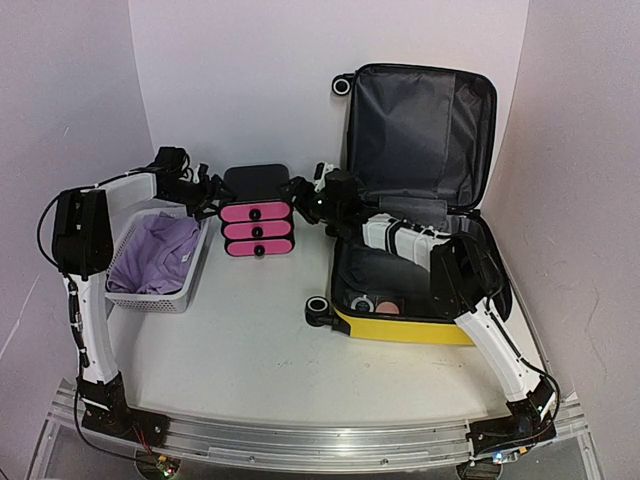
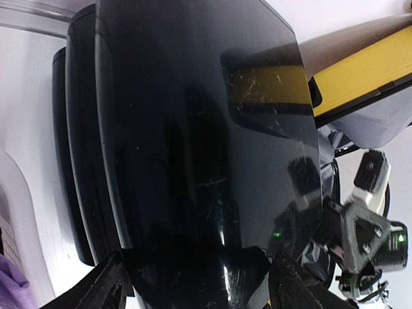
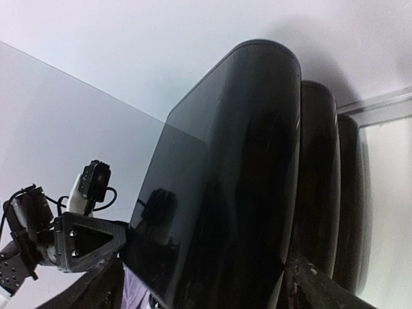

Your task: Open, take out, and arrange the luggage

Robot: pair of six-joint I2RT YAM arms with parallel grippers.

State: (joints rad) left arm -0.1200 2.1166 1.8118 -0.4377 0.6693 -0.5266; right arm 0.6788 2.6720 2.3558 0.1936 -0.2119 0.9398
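Note:
The luggage (image 1: 400,328), a yellow hard-shell suitcase, lies open at the right with its grey-lined lid (image 1: 420,130) standing up. Small items (image 1: 385,303) lie in its lower half. Left of it stands a black box with pink drawers (image 1: 257,230). My left gripper (image 1: 208,195) is at the box's left side and my right gripper (image 1: 300,197) at its right side. In both wrist views the glossy black box (image 2: 193,129) (image 3: 238,161) fills the space between wide-spread fingers, left gripper (image 2: 203,283) and right gripper (image 3: 206,283), with thin gaps showing beside the box.
A white mesh basket (image 1: 190,285) holding purple cloth (image 1: 160,250) stands left of the box, under my left arm. My right arm reaches across the open suitcase. The yellow shell (image 2: 360,77) shows behind the box in the left wrist view.

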